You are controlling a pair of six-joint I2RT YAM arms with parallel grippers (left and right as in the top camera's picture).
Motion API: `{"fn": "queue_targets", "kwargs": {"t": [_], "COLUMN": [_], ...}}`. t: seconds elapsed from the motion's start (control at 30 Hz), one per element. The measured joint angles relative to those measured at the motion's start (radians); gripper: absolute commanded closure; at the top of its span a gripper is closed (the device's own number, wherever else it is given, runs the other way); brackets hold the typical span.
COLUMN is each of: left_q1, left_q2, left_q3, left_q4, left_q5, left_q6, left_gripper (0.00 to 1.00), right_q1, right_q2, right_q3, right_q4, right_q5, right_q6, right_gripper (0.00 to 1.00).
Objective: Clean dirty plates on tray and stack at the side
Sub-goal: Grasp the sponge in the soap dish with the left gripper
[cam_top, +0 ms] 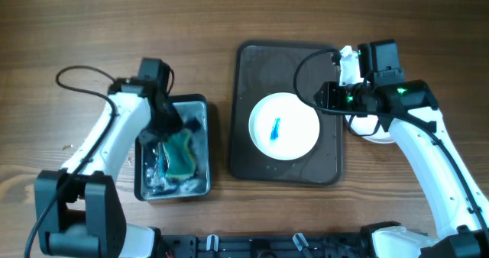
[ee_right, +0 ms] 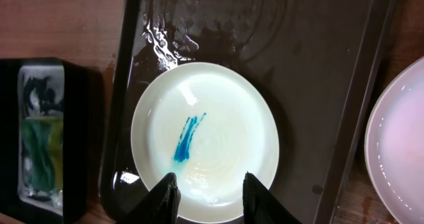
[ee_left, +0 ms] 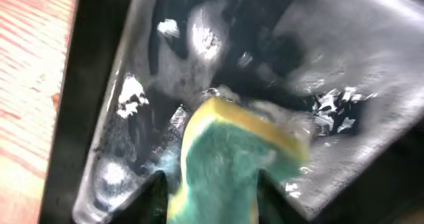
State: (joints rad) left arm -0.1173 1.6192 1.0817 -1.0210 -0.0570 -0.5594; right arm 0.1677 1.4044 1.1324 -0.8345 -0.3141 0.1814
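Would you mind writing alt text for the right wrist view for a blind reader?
A white plate with a blue smear lies on the dark tray, open jaws over its near rim. A black tub with a green sponge sits at frame left; another white plate peeks in at frame right.

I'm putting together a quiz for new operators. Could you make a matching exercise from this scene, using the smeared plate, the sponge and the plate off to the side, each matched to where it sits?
Things
1. smeared plate
2. green sponge
3. side plate

Places
A. in the black tub
B. on the tray
C. on the wooden table, right of the tray

Pairs: 1-B, 2-A, 3-C
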Motion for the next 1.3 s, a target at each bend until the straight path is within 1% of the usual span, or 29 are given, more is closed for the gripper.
{"fn": "queue_targets", "kwargs": {"t": [0.03, 0.07, 0.13, 0.23, 0.27, 0.3, 0.4, 0.43, 0.47, 0.5, 0.53, 0.6, 0.67, 0.7, 0.73, 0.8, 0.87, 0.93, 1.03, 1.1, 1.17, 1.23, 1.27, 1.3], "left_q1": [0.000, 0.000, 0.000, 0.000, 0.000, 0.000, -0.005, -0.013, -0.022, -0.031, -0.036, -0.045, -0.052, -0.052, -0.052, -0.052, -0.052, -0.052, -0.052, -0.052, -0.052, -0.052, -0.052, -0.052], "left_q2": [0.000, 0.000, 0.000, 0.000, 0.000, 0.000, -0.003, -0.003, -0.002, -0.005, -0.006, -0.011, -0.014, -0.014, -0.014, -0.013, -0.011, -0.010, -0.008, -0.008, -0.008, -0.008, -0.008, -0.007], "left_q3": [0.021, 0.044, 0.054, 0.046, 0.015, 0.002, -0.115, -0.166, -0.192, -0.217, -0.230, -0.254, -0.256, -0.256, -0.250, -0.230, -0.167, -0.102, -0.014, -0.006, -0.017, -0.043, -0.068, -0.095], "left_q4": [-0.013, -0.037, -0.073, -0.107, -0.089, -0.083, 0.063, 0.106, 0.130, 0.176, 0.201, 0.258, 0.271, 0.268, 0.258, 0.211, 0.118, 0.053, -0.029, -0.054, -0.057, -0.029, 0.001, 0.027], "left_q5": [0.007, 0.023, 0.041, 0.053, 0.056, 0.058, 0.065, 0.069, 0.070, 0.070, 0.071, 0.080, 0.084, 0.085, 0.085, 0.083, 0.081, 0.082, 0.089, 0.090, 0.091, 0.093, 0.093, 0.093], "left_q6": [0.002, -0.002, 0.001, 0.000, 0.001, 0.000, 0.001, 0.001, 0.001, 0.001, -0.003, 0.001, 0.001, 0.001, 0.001, 0.002, 0.001, 0.012, 0.063, 0.087, 0.100, 0.109, 0.111, 0.113], "left_gripper": [0.42, 0.44, 0.46, 0.53, 0.57, 0.58, 0.57, 0.59, 0.68, 0.83, 0.96, 0.96, 0.95, 0.82, 0.73, 0.64, 0.48, 0.43, 0.43, 0.45, 0.46, 0.46, 0.50, 0.58], "right_q1": [0.000, 0.000, 0.000, 0.000, 0.000, 0.000, 0.000, 0.000, 0.000, 0.000, 0.000, 0.000, 0.000, 0.000, 0.000, 0.000, 0.000, 0.000, 0.000, 0.000, 0.000, 0.000, 0.000, 0.000], "right_q2": [0.000, 0.000, 0.000, 0.000, 0.000, 0.000, 0.000, 0.000, 0.000, 0.000, 0.000, 0.000, 0.000, 0.000, 0.000, 0.000, 0.000, 0.000, 0.000, 0.000, 0.000, 0.000, 0.000, 0.000], "right_q3": [0.000, 0.000, 0.000, 0.000, 0.000, 0.000, 0.000, 0.000, 0.000, 0.000, 0.000, 0.000, 0.000, 0.000, 0.000, 0.000, 0.000, 0.000, 0.000, 0.000, 0.000, 0.000, 0.000, 0.000], "right_q4": [0.000, 0.000, -0.003, -0.020, -0.035, -0.044, -0.071, -0.074, -0.076, -0.076, -0.076, -0.075, -0.075, -0.074, -0.075, -0.076, -0.075, -0.074, -0.074, -0.072, -0.069, -0.067, -0.067, -0.067], "right_q5": [0.000, 0.000, 0.000, 0.000, 0.000, 0.000, 0.000, 0.000, 0.000, 0.000, 0.000, 0.000, 0.000, 0.000, 0.000, 0.000, 0.000, 0.000, 0.000, 0.000, 0.000, 0.000, 0.000, 0.000], "right_q6": [0.000, 0.000, 0.000, 0.000, 0.000, 0.000, 0.009, 0.014, 0.016, 0.019, 0.023, 0.027, 0.027, 0.027, 0.030, 0.030, 0.030, 0.030, 0.030, 0.030, 0.030, 0.030, 0.030, 0.030], "right_gripper": [0.67, 0.66, 0.65, 0.63, 0.63, 0.63, 0.63, 0.63, 0.63, 0.63, 0.63, 0.63, 0.63, 0.63, 0.63, 0.63, 0.63, 0.63, 0.63, 0.63, 0.63, 0.63, 0.63, 0.63]}}
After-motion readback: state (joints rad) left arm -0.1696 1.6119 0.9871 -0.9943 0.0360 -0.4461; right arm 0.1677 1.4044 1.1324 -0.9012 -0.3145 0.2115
